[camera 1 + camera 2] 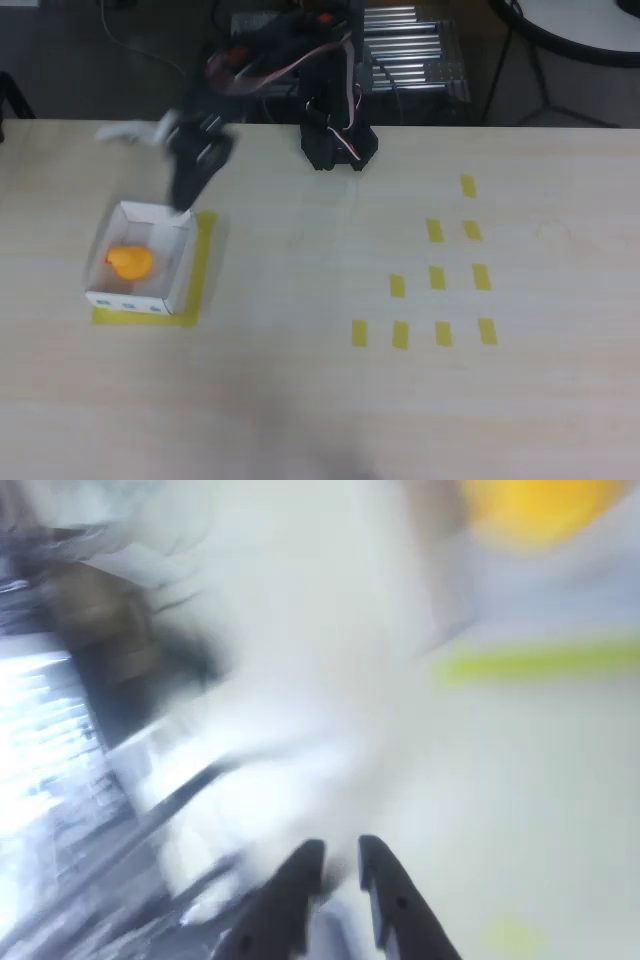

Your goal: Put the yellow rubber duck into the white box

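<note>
Gripper [340, 865] seen in the wrist view as two dark fingers close together with a narrow gap, nothing between them; blurred in the overhead view [190, 185], just above the far wall of the box, so whether fully pressed together cannot be told.

Then, by size:

- Pale wooden table [320, 400], bare across most of its width.
- Black robot arm [335, 140], base at the table's far edge, reaching left towards the box.
- Shallow rectangular white cardboard box [172, 290], at the left in the overhead view, sitting on a square outline of yellow tape [205, 260].
- Small flat yellow tape strips [437, 277], in a scattered grid well apart on the right.
- Small rounded yellow-orange rubber duck [129, 262], lying inside the box, free of the fingers; also a yellow blur at the top of the wrist view [540, 510].

Judged as essentially done: duck in the box, nothing gripped. Left, at most: drawing the arm clear.
</note>
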Tool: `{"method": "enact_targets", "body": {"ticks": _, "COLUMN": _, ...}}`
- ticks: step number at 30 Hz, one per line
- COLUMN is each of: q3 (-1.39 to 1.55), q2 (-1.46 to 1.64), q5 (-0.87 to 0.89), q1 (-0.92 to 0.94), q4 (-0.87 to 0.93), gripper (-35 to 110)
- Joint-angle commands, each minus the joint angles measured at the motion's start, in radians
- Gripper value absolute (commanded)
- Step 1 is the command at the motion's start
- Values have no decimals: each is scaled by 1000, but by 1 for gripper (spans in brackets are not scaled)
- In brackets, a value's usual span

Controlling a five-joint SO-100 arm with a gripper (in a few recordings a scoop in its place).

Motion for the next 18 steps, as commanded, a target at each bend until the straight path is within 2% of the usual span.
{"method": "enact_targets", "body": {"ticks": 1, "q3": 383, "q2": 618, "q5": 141, "q1": -382, "q4": -8, "gripper": 0}}
{"method": "enact_targets", "body": {"ticks": 4, "q3": 808, "q2": 867, "q5": 196, "q1": -535, "q4": -146, "gripper": 0}}
{"method": "enact_targets", "body": {"ticks": 8, "q3": 1221, "q2": 1083, "q5": 324, "q1": -607, "q4": -206, "gripper": 0}}
{"method": "enact_targets", "body": {"ticks": 13, "q3": 1433, "q2": 1232, "q5": 357, "q1": -618, "q4": -141, "gripper": 0}}
{"method": "enact_targets", "body": {"ticks": 18, "q3": 1500, "q2": 1282, "q5": 376, "q1": -598, "q4": -130, "gripper": 0}}
